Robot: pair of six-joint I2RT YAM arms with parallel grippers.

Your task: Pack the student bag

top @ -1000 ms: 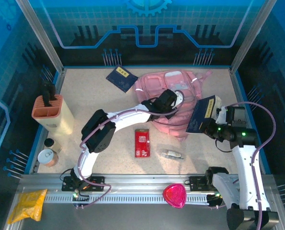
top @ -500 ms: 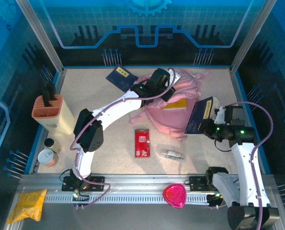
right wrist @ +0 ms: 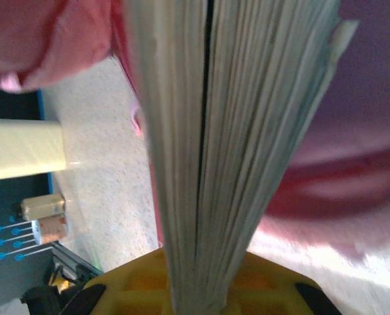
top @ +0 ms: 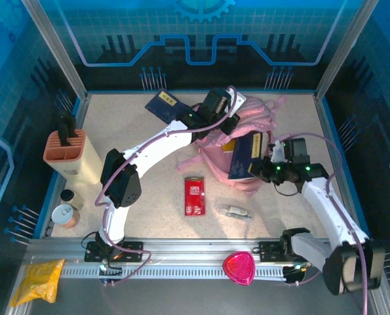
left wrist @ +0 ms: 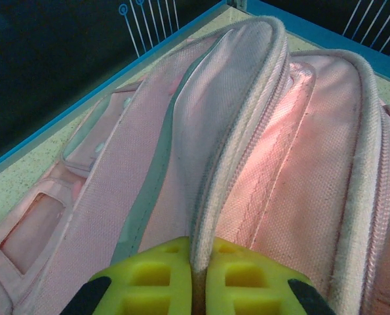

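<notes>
Student bag (top: 215, 157) mouth is being lifted by left gripper (left wrist: 196, 266) pinching its piped rim; right gripper (top: 265, 168) is clamping blue book (top: 244, 156). Next: slide it inside.

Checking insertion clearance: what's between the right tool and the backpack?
The blue book, clamped in the right tool, its far end over the pink backpack. Seen in the top view; the right wrist view shows its page edge.

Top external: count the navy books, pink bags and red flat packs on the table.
Navy books: 2, the flat navy book and the held navy book in the right gripper
Pink bags: 1, the student bag
Red packs: 1, the red pack
Total: 4
</notes>
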